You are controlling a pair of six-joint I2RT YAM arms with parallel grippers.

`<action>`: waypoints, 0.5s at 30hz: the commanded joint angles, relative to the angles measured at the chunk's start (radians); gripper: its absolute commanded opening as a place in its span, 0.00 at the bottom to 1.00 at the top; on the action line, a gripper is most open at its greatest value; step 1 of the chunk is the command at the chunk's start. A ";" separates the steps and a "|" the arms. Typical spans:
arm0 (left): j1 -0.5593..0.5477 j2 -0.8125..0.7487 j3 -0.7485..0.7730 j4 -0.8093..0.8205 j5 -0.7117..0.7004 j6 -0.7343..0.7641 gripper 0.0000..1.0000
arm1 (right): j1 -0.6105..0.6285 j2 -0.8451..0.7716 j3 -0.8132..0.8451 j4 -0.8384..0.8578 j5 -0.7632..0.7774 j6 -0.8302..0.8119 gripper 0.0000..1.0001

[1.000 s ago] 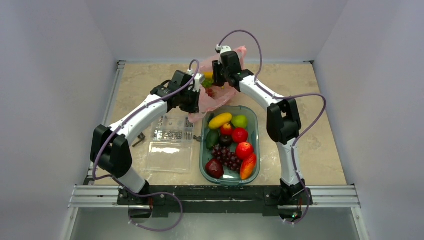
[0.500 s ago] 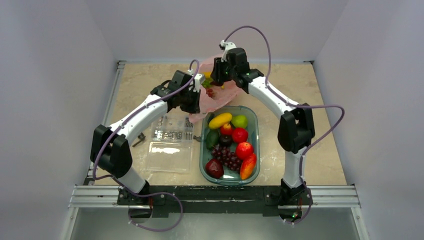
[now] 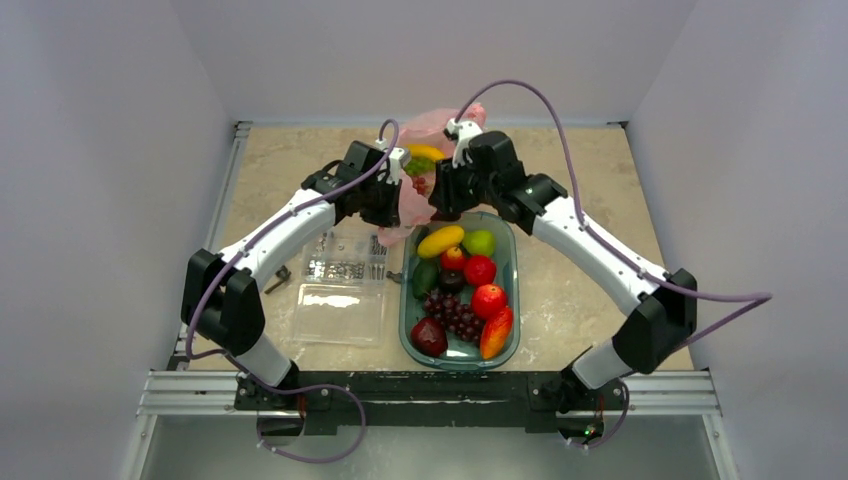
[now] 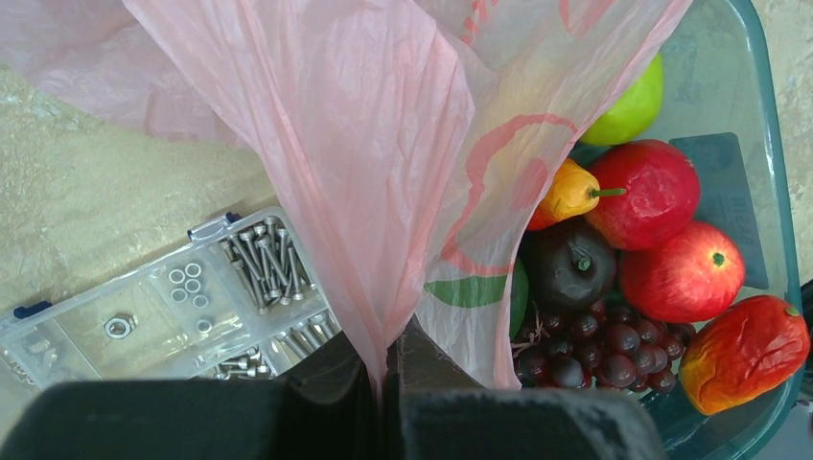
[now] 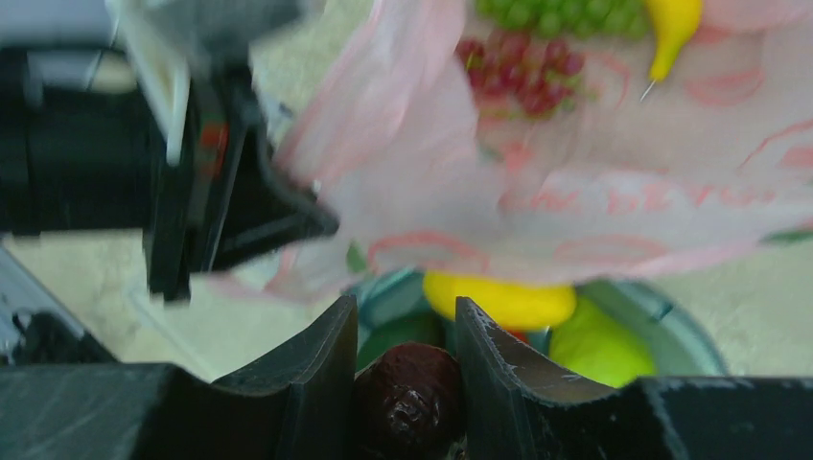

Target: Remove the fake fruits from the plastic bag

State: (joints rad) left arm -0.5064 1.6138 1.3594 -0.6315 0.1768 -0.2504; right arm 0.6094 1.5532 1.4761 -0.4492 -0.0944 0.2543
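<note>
The pink plastic bag [image 3: 415, 205] sits behind the green tray [image 3: 512, 300], held up by my left gripper [image 3: 393, 195]. In the left wrist view that gripper [image 4: 383, 369] is shut on a fold of the bag [image 4: 364, 144]. Inside the bag are a yellow banana [image 3: 425, 152], green grapes [image 5: 556, 14] and a red cluster [image 5: 522, 67]. My right gripper [image 5: 405, 316] is shut on a dark plum [image 5: 410, 398] and hangs over the tray's far end [image 3: 440, 195], just in front of the bag [image 5: 575, 192].
The tray holds a yellow oval fruit [image 3: 440, 240], a green apple [image 3: 480, 242], red apples [image 4: 647, 192], dark grapes [image 4: 594, 345] and an orange-red fruit [image 4: 743, 350]. A clear screw box [image 3: 345, 258] with its open lid [image 3: 338, 312] lies left of the tray.
My right arm has swung out of the bag's top, up and toward the tray's far end. The left arm has not moved and still holds the bag.
</note>
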 commanded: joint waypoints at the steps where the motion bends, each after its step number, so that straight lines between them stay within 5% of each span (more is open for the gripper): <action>1: 0.000 0.003 0.012 0.003 -0.007 0.006 0.00 | 0.084 -0.128 -0.138 -0.128 0.053 0.034 0.00; 15: 0.000 -0.001 0.010 0.014 0.046 -0.016 0.00 | 0.241 -0.328 -0.557 -0.083 0.055 0.223 0.01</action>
State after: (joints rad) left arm -0.5064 1.6146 1.3594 -0.6319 0.1867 -0.2512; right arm 0.7963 1.2545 0.9634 -0.5961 -0.0429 0.3897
